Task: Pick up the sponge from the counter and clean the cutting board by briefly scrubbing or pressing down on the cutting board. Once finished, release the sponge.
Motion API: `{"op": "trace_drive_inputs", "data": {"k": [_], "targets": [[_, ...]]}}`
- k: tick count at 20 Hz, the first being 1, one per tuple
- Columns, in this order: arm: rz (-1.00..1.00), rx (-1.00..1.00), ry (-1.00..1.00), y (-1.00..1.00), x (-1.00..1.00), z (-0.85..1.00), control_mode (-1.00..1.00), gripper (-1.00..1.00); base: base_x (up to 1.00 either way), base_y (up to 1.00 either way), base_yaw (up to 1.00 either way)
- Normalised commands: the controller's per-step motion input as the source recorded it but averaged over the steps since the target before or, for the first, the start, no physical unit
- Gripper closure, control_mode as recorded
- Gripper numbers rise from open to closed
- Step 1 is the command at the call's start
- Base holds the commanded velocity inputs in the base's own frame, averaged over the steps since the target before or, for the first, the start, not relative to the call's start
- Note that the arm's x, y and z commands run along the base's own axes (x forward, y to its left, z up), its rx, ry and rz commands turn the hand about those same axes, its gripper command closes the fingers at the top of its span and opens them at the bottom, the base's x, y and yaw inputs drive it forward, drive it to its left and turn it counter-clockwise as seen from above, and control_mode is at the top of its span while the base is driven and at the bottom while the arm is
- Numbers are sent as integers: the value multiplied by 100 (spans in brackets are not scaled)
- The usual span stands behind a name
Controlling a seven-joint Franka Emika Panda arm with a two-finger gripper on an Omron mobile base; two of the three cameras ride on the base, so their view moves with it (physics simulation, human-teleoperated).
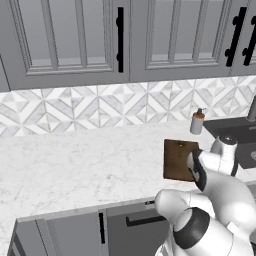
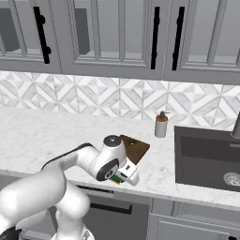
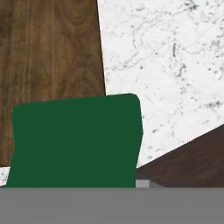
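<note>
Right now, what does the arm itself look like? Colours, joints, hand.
Glossy white rounded link shells with dark grey to black bands at the joints. A round dark cap tops the wrist joint. The gripper is a white block on the wrist, its fingers mostly hidden from view. No cables are visible, only dark markings on the white base.

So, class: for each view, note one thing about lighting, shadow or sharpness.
Left base view: flat, even light, no glare on the counter. Right base view: soft, slightly blurry edges around the sponge under the hand. Hand view: the sponge's green face looms close, uniformly dark with no texture, while the cutting board grain stays sharp.
</note>
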Motion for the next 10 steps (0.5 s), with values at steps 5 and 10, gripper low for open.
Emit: {"op": "trace_drive_inputs", "data": {"k": [5, 10], "targets": [[-6, -2, -16, 58, 18, -20, -100, 100, 0, 0, 0], [-1, -4, 4, 55, -10, 98, -100, 100, 0, 0, 0]]}}
